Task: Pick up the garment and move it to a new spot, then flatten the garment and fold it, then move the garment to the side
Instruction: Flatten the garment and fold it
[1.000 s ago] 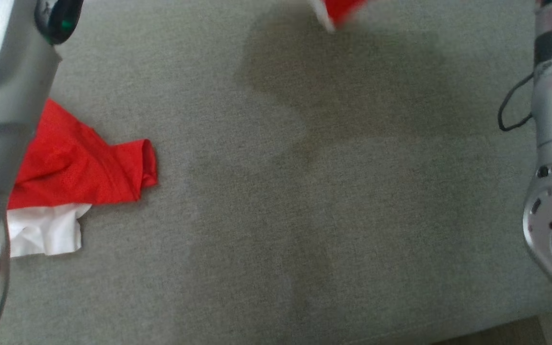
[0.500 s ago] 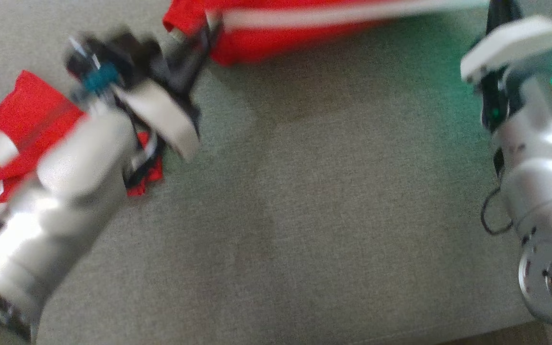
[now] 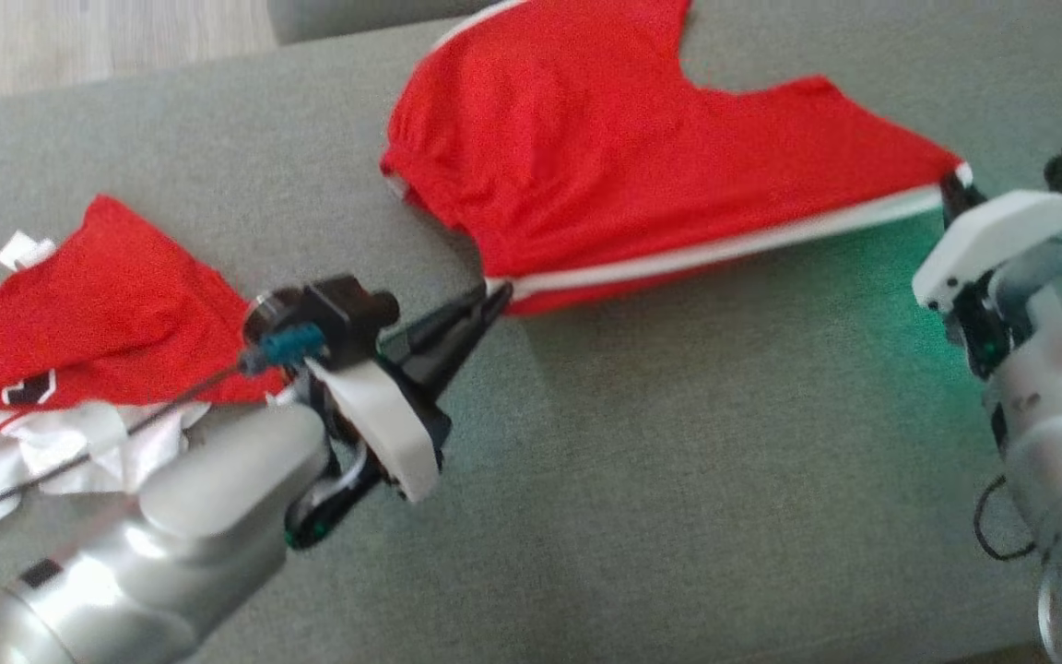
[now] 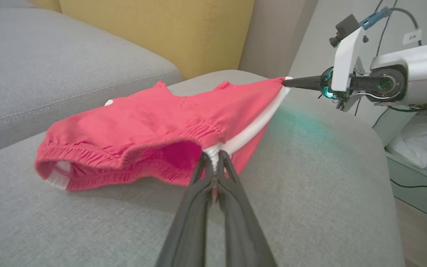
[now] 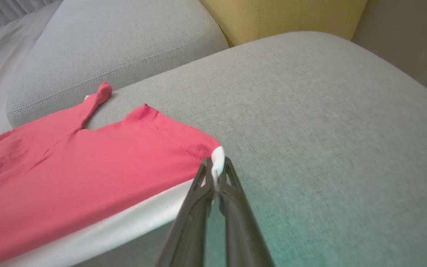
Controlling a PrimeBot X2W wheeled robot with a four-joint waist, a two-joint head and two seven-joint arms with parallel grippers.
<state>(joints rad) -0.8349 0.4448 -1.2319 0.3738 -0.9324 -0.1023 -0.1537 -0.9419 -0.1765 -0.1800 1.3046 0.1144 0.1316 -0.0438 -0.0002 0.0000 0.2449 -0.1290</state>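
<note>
Garment (image 3: 605, 175) taut, long axis left-right, waistband at left gripper (image 3: 497, 295)

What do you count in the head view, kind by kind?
1 red garment, white-striped, stretched
1 heap of red and white clothing
2 grippers: left gripper, right gripper, jaws shut on the red garment
Total: 4

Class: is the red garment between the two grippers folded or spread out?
Spread out: red garment stretched between left gripper and right gripper, each shut on a corner.
</note>
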